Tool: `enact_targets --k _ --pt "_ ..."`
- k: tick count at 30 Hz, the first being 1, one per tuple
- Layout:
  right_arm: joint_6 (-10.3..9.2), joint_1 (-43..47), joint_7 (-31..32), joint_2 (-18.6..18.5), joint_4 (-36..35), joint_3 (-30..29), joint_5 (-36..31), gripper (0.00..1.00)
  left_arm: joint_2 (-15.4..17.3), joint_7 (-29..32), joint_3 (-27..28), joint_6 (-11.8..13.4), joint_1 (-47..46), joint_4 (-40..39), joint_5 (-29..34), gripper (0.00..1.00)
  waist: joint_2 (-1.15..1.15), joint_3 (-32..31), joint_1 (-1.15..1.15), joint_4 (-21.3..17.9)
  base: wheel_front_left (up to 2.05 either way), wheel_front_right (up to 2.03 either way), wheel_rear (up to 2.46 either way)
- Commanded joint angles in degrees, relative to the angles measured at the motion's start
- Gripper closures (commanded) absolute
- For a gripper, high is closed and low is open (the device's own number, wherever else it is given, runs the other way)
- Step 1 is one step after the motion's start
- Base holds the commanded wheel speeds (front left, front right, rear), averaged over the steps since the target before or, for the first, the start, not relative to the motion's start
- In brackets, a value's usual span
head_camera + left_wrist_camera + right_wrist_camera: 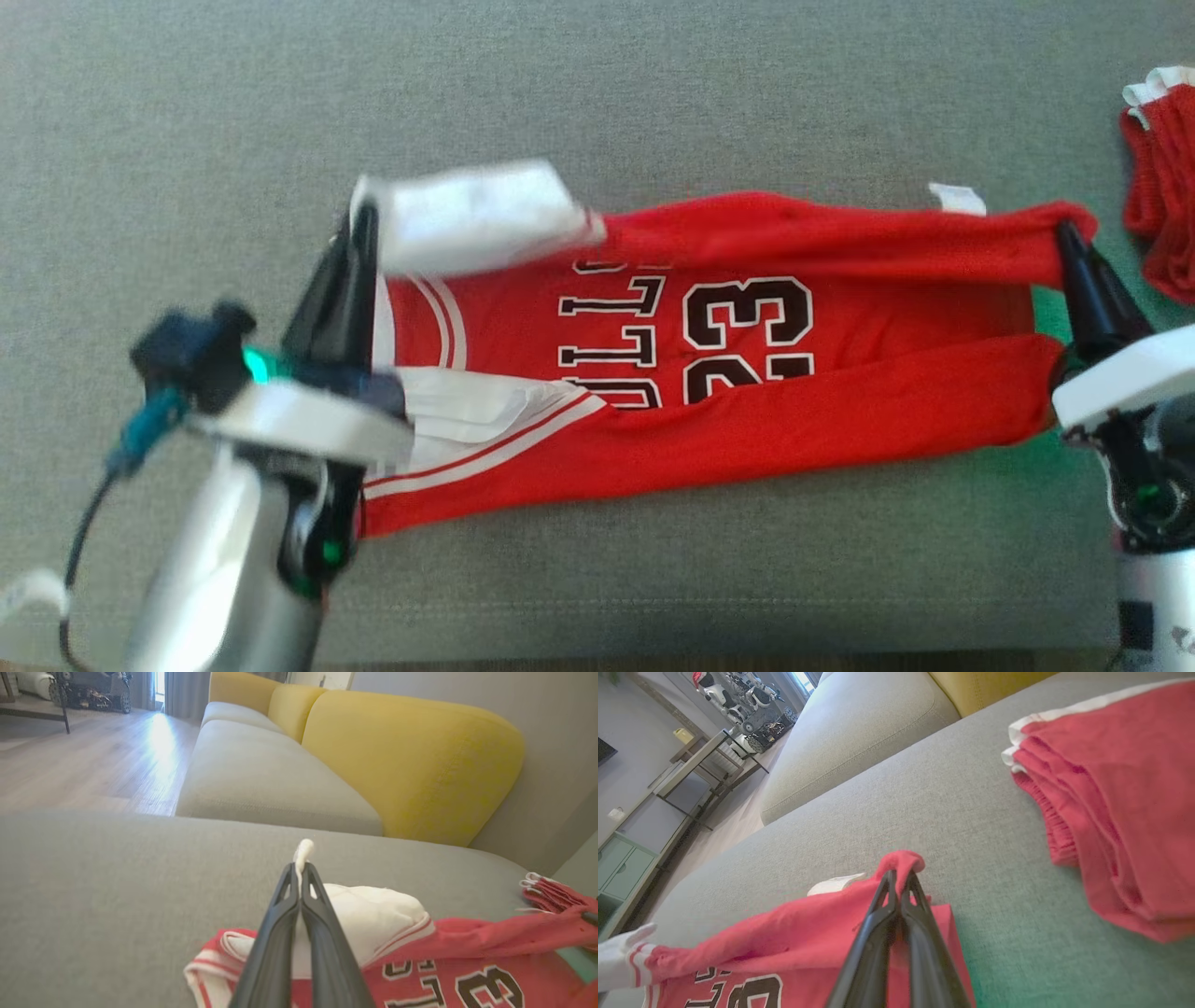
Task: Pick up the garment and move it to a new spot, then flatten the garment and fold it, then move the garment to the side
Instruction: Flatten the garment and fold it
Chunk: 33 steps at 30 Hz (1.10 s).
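- Red sleeveless basketball jersey (pixel 840 420) with white trim and black lettering lies stretched crosswise on the grey fabric sofa seat (pixel 597 93). Its far edge is raised off the cushion between our two arms, and its near edge is already turned over the bottom of the numbers.
- Our left jaws are pressed fully together on the white turned-out corner (pixel 476 219) at the neck end. Our right jaws are likewise fully closed, on a small nub of red hem (pixel 901 858) at the other end.
- The right-hand bite looks thin, with only a little cloth showing past the tips. If we pull the ends further apart, that hem could slip free, and the raised edge would drop in a crease.
- At the left we may be holding just one layer of the white lining. If so, bringing the edge over would drag the layer beneath and bunch the neck.
- If our arms travel unevenly, the fold would land askew across the lettering.
- A second red folded garment with a white band (pixel 1162 215) lies just beyond the right end, apart from the jersey. A wide swing of our right arm could shove or snag it.
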Motion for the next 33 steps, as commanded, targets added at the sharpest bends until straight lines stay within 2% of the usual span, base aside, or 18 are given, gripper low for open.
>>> enact_targets --k 1,6,11,12,14,15,16,17,22,28,33 --pt "-0.04 0.34 -0.16 -0.20 -2.71 0.68 0.31 1.00 1.67 0.73 2.07 0.65 1.42 -4.03 -0.68 1.00 0.00 -0.09 0.00 0.04 0.00 0.00 0.00" --pt "-0.04 3.10 -1.67 0.03 -3.87 -0.01 0.57 1.00 1.43 4.59 1.21 2.48 10.42 -10.62 -2.76 1.00 0.00 -0.52 0.00 0.81 0.00 0.00 0.00" --pt "-0.04 6.46 -2.94 0.97 -4.63 -0.12 0.15 1.00 0.83 6.76 1.06 3.91 15.43 -12.29 -4.81 1.00 0.00 -0.86 0.00 1.22 0.00 0.00 0.00" --pt "-0.04 7.14 -3.03 1.21 -4.61 0.01 0.07 0.90 0.71 7.01 1.02 4.06 16.00 -11.95 -5.14 1.00 0.00 -0.88 0.00 1.26 0.00 0.00 0.00" --pt "-0.04 8.45 -3.34 1.54 -4.55 0.38 -0.42 0.57 -0.03 7.20 0.98 3.87 16.68 -10.80 -6.54 1.00 0.00 -0.91 0.00 1.30 0.00 0.00 0.00" --pt "-0.04 9.05 -3.70 1.65 -4.60 0.65 -0.90 0.16 -0.31 7.27 0.97 3.63 16.82 -9.90 -7.21 0.73 0.00 -0.95 0.00 1.30 0.00 0.00 0.00" --pt "-0.04 9.65 -4.18 1.82 -4.72 0.98 -1.35 0.00 -0.55 7.04 1.06 3.38 16.80 -9.04 -7.75 0.11 0.00 -1.00 0.00 1.28 0.00 0.00 0.00" --pt "-0.04 10.30 -4.64 2.08 -4.86 1.34 -1.71 0.00 -0.73 6.79 1.13 3.12 16.74 -8.12 -8.18 0.00 0.00 -1.12 0.00 1.20 0.00 0.00 0.00" --pt "-0.04 13.73 -7.31 2.84 -6.66 2.79 -5.39 0.00 -0.93 4.08 1.87 3.23 16.55 -4.68 -8.02 0.00 0.00 -2.22 0.00 0.52 0.00 0.00 0.00" --pt "-0.04 15.33 -13.24 3.93 -11.66 3.78 -11.56 0.00 -0.99 -1.06 3.84 5.87 15.53 -4.66 -3.99 0.00 0.00 -3.80 0.00 -0.23 0.00 0.00 0.00" --pt "-0.04 14.24 -16.77 4.47 -14.11 4.76 -16.15 0.00 -1.36 -2.30 5.45 7.34 14.55 -6.43 -0.49 0.00 0.00 -5.20 0.00 -0.60 0.00 0.00 0.00"
